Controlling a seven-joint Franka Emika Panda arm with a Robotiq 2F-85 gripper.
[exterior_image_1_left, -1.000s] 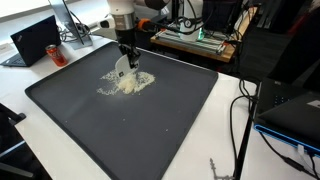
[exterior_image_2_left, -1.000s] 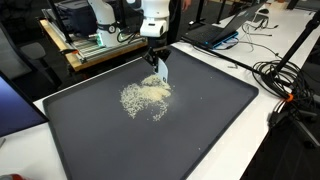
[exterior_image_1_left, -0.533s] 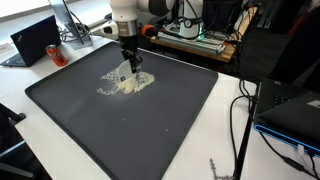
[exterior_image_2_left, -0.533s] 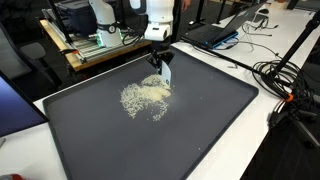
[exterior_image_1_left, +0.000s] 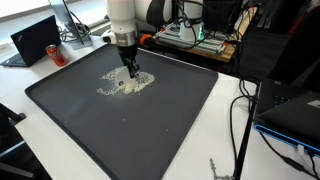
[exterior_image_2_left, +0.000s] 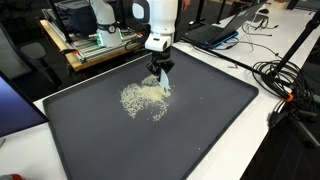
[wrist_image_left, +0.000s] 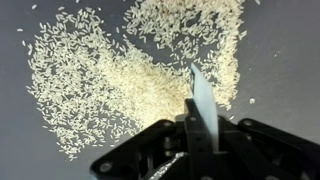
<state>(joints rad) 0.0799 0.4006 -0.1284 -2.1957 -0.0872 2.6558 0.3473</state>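
A pile of rice grains (exterior_image_1_left: 122, 84) lies spread on a large dark tray (exterior_image_1_left: 150, 125); it also shows in the other exterior view (exterior_image_2_left: 145, 98) and fills the wrist view (wrist_image_left: 120, 60). My gripper (exterior_image_1_left: 129, 70) is shut on a thin white scraper card (wrist_image_left: 204, 105), held on edge. The card's lower edge meets the far side of the rice pile (exterior_image_2_left: 163, 80). In the wrist view the card sticks out from between the black fingers (wrist_image_left: 196, 135) over the grains.
The dark tray (exterior_image_2_left: 200, 120) sits on a white table. A laptop (exterior_image_1_left: 35, 40) stands beyond one tray corner. Cables lie around the tray edges. A black box (exterior_image_1_left: 290, 115) sits beside the tray.
The arm has moved down toward the tray, with the card still at the rice pile's edge. The pile looks about the same.
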